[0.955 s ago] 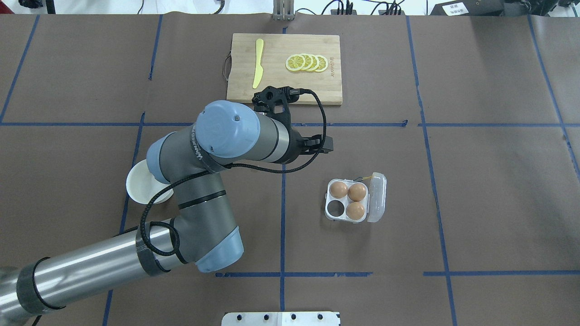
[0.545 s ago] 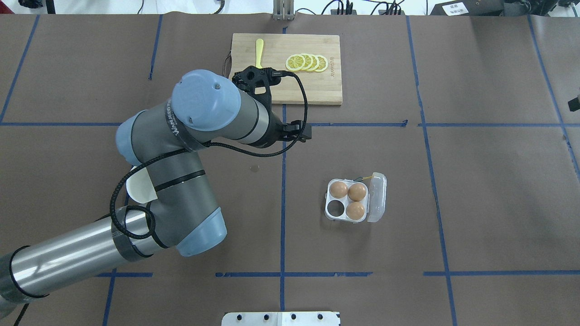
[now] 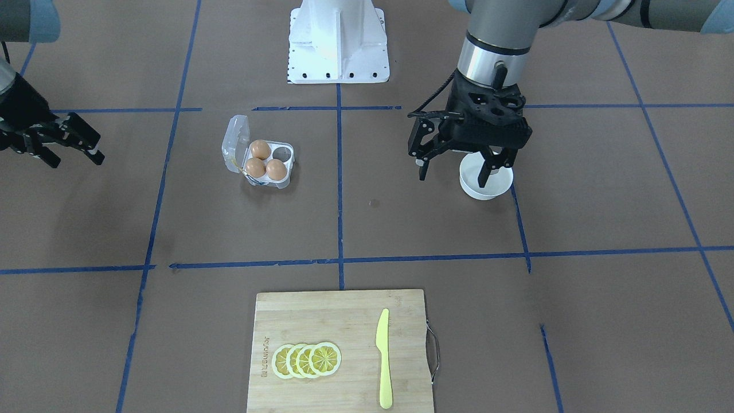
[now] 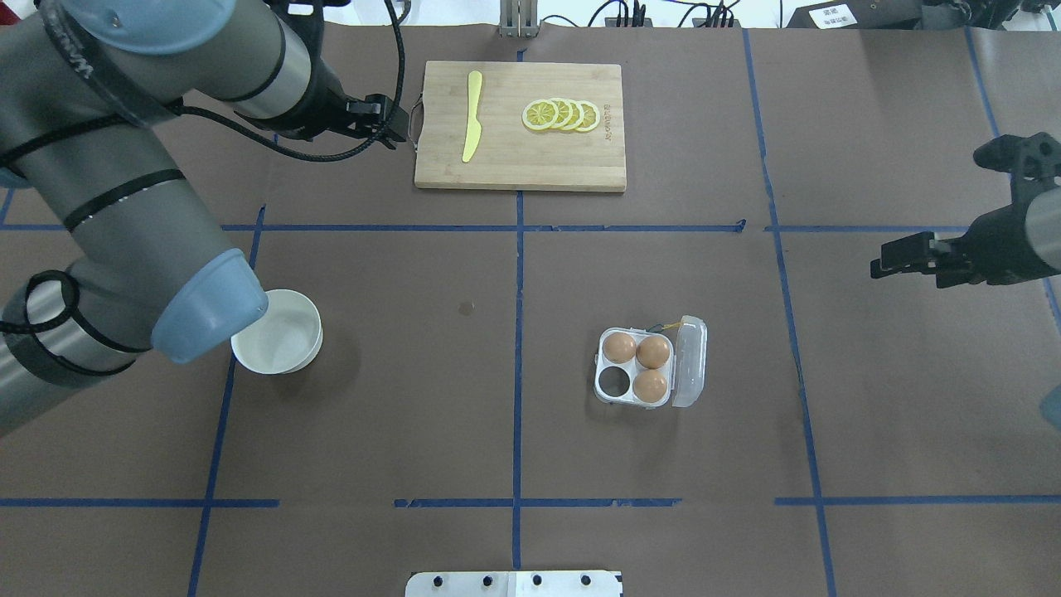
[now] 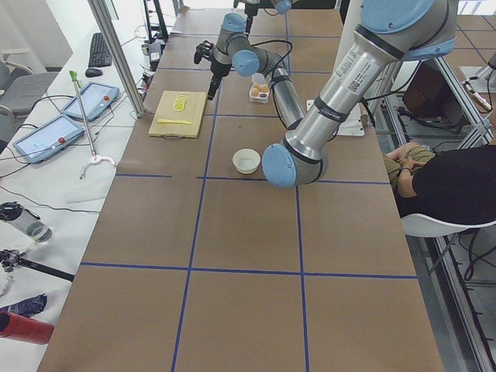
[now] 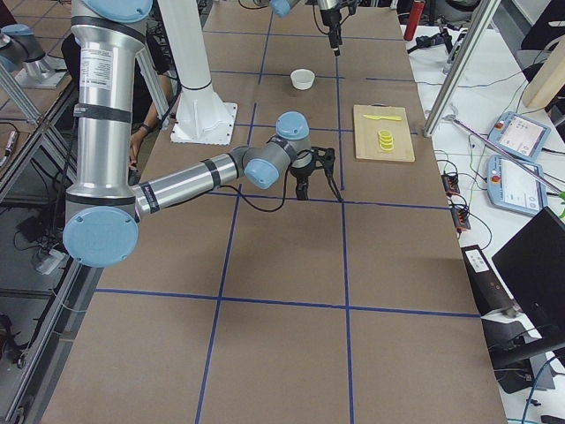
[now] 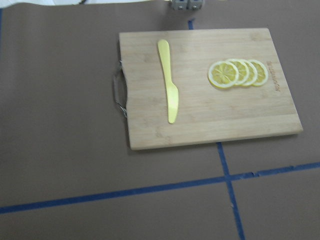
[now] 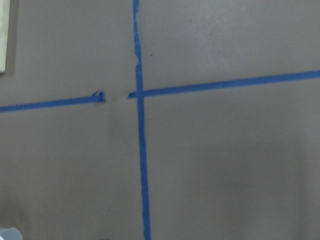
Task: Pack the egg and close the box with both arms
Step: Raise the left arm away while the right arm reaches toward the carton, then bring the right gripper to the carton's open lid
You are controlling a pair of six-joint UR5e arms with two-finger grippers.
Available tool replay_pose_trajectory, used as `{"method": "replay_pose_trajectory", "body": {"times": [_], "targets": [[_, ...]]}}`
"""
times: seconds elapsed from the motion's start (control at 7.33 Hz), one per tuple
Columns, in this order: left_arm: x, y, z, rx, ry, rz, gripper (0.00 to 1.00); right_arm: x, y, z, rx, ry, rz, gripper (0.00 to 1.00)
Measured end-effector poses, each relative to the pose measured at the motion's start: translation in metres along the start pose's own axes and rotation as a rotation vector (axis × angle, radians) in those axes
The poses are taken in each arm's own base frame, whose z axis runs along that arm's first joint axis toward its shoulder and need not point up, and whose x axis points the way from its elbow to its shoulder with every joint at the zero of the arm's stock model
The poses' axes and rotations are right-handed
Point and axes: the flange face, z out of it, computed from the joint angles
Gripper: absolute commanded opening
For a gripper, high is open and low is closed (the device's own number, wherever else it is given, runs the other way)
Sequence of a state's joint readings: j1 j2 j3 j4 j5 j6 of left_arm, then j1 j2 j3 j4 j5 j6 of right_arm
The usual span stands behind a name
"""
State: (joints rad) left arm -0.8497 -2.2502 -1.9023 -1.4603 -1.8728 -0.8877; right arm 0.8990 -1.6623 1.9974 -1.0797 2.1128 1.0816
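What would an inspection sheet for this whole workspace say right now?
Surface: brown table with a blue tape grid and one small round spot.
Job's things: box with its lid open, three eggs inside, one cell empty.
Clutter: white bowl, looks empty; board with a knife and lemon slices.
Grippers: left gripper open, empty, high above the table; right gripper open, empty, well away from the box.
Cables: black cable loops along the left arm.
Surroundings: white pedestal; tablets; seated person.
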Motion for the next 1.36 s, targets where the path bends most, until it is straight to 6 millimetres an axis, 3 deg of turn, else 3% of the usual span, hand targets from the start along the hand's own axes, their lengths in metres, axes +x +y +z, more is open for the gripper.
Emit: {"method": "replay_pose_trajectory", "body": {"times": [0.14, 0.41, 0.55, 0.68, 1.09, 1.23, 1.36], "targets": [[-0.026, -0.015, -0.018, 0.010, -0.016, 0.021, 1.00, -0.030, 0.030, 0.026, 0.003, -0.015, 0.022, 0.87], [-0.096, -0.027, -0.038, 0.013, -0.062, 0.100, 1.00, -0.086, 0.085, 0.052, 0.005, -0.079, 0.077, 0.18], [-0.125, -0.030, -0.042, 0.011, -0.088, 0.142, 1.00, -0.099, 0.097, 0.056, -0.004, -0.094, 0.090, 0.00], [-0.141, -0.033, -0.044, 0.012, -0.104, 0.163, 1.00, -0.105, 0.105, 0.060, -0.014, -0.098, 0.091, 0.00], [-0.161, -0.036, -0.044, 0.006, -0.127, 0.176, 1.00, -0.132, 0.113, 0.064, -0.021, -0.132, 0.071, 0.00], [-0.165, -0.036, -0.044, 0.005, -0.132, 0.184, 1.00, -0.154, 0.111, 0.064, -0.025, -0.144, 0.065, 0.00], [-0.170, -0.037, -0.045, 0.005, -0.137, 0.186, 1.00, -0.190, 0.108, 0.066, -0.035, -0.140, 0.061, 0.00]]}}
